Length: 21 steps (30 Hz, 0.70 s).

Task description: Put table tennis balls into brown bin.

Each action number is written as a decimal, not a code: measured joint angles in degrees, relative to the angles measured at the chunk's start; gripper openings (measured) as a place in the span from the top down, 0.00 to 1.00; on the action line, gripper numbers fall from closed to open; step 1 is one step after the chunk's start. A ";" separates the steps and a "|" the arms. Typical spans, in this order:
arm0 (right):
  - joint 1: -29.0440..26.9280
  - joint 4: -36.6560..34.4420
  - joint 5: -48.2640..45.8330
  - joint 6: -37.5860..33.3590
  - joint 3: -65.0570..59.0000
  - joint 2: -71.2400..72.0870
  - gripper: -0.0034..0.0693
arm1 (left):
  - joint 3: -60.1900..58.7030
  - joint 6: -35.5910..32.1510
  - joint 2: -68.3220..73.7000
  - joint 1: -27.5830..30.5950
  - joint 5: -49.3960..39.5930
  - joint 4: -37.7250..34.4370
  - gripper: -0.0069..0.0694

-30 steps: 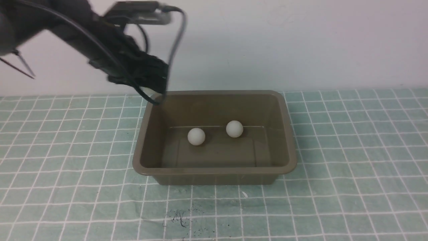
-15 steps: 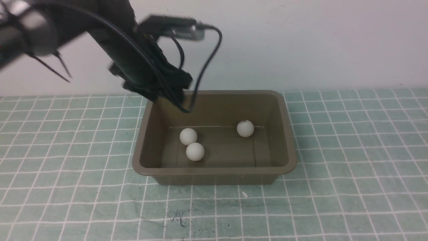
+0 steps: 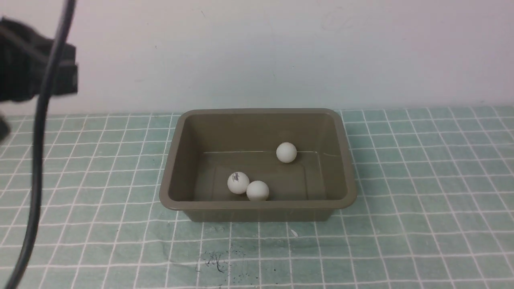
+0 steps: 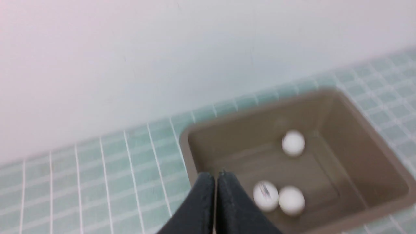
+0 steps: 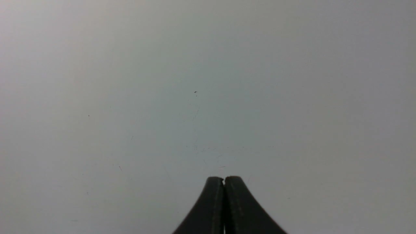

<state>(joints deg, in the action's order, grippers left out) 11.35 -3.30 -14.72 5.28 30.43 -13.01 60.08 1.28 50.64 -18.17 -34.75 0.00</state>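
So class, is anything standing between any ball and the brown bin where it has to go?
Nothing visible does: all three white balls already lie inside the brown bin.

The left arm (image 3: 36, 64) is being seen blurred at the left edge of the front view, with its cable being looped down in front. The left gripper (image 4: 216, 177) is being kept closed, its fingertips being brought together. The right gripper (image 5: 224, 179) is likewise being held closed, its fingers being aligned side by side.
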 joint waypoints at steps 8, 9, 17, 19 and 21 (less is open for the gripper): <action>0.00 0.00 -0.06 0.00 0.00 0.00 0.97 | -21.18 0.18 -20.12 0.00 15.30 0.00 0.92; 0.00 0.00 -0.06 0.00 0.00 0.00 0.97 | -23.88 0.18 -25.00 0.00 15.53 0.00 0.92; 0.00 0.00 -0.46 0.00 0.00 0.00 0.97 | -37.48 0.12 -48.61 0.21 15.92 0.69 0.92; 0.00 0.00 -1.47 0.00 0.00 0.00 0.97 | -40.63 0.12 -50.94 1.53 16.08 0.34 0.92; 0.00 0.00 -2.10 0.00 -0.02 0.00 0.97 | -45.19 0.12 -51.48 5.47 16.08 0.00 0.92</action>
<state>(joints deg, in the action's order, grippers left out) 11.35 -3.30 -16.81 5.28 30.41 -13.01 14.89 1.40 -0.84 -12.70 -18.67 0.00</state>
